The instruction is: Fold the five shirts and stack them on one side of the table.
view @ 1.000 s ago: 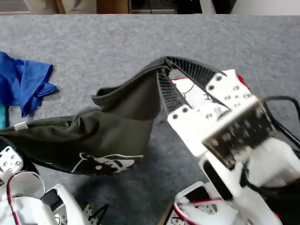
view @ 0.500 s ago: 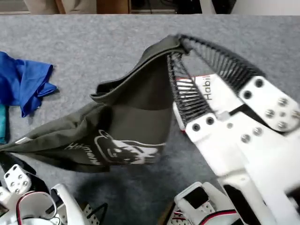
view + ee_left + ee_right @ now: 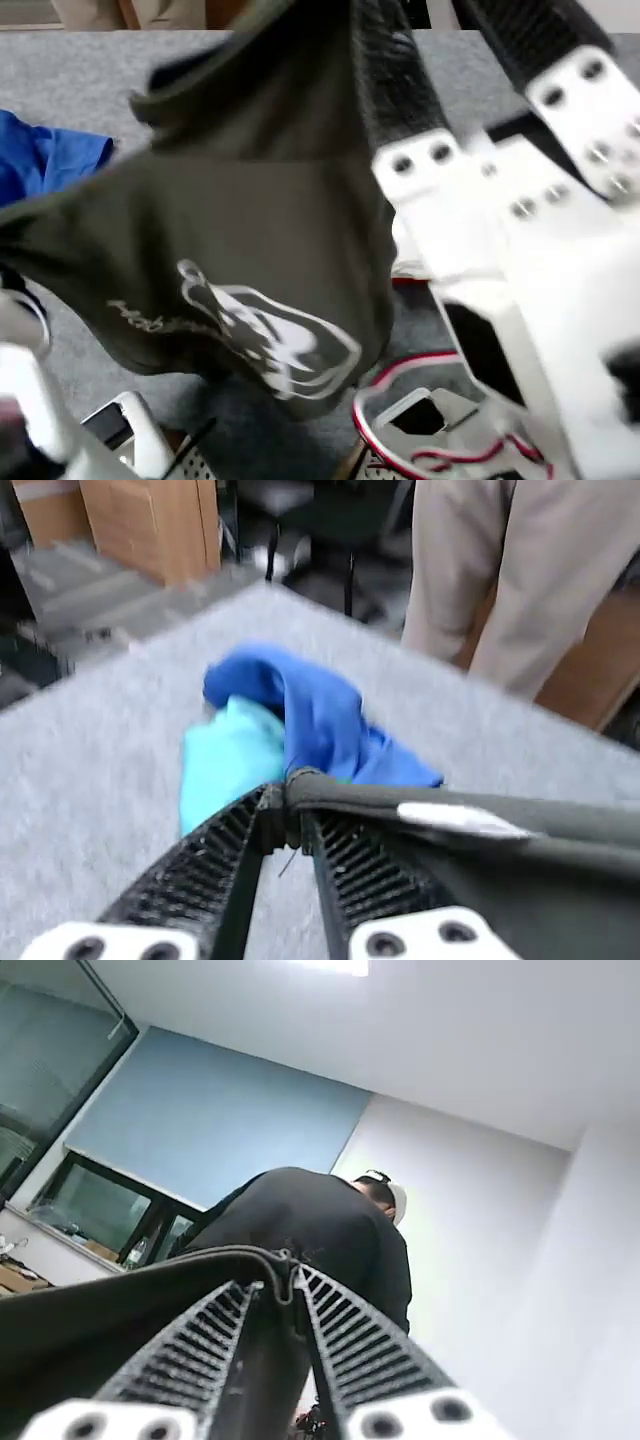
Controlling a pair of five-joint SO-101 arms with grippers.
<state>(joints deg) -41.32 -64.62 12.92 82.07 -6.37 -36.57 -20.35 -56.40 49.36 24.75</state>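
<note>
Table: grey, felt-like top (image 3: 75, 60) running left to right and back to a straight far edge; its grain also shows in the left wrist view (image 3: 90, 770).
Hidden part: the middle is covered from sight by the dark shirt (image 3: 230, 230) hanging in front of it.
Left side: blue shirt (image 3: 50, 160), crumpled and unfolded, lying flat on the cloth surface (image 3: 320, 715).
Beside it: turquoise shirt (image 3: 225, 755), bunched, touching the blue shirt and partly tucked under its fold.
Right side: a strip of white-and-red cloth (image 3: 405, 283); too little shows to tell more.
</note>
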